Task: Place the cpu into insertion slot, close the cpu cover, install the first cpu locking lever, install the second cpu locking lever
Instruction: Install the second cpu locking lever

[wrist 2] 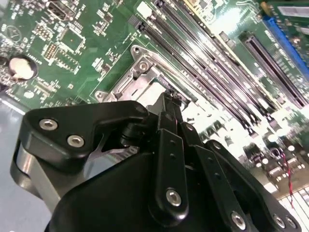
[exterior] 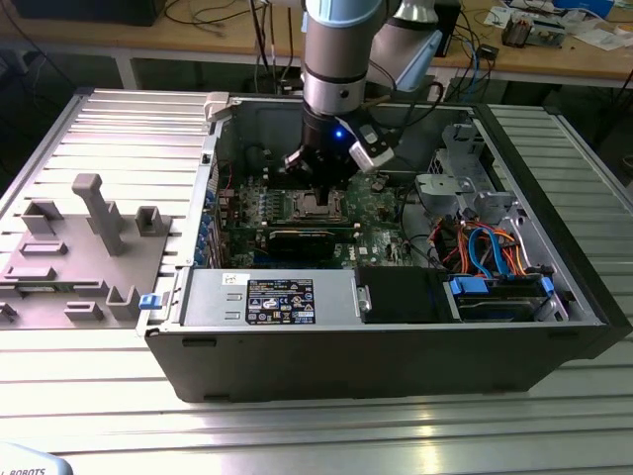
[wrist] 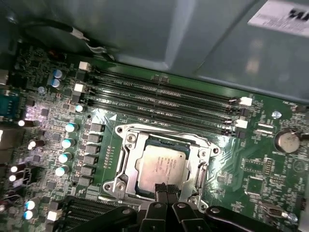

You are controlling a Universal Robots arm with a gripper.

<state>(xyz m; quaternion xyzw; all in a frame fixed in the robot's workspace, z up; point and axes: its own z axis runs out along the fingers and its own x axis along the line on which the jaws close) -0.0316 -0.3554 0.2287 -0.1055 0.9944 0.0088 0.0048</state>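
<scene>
silvery-tan cpu (wrist: 161, 169) sitting in the insertion slot (wrist: 126, 166) on the green motherboard (wrist: 251, 166), pincer (wrist: 166, 189) hanging with fingertips pressed together, touching the cpu's near edge

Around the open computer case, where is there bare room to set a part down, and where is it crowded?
Bare ribbed metal table lies before the black computer case, and more past its far side on the exterior view's right. The grey fixture blocks fill the exterior view's left. Inside it is crowded: green motherboard, blue and orange cables, grey power-supply box.
</scene>
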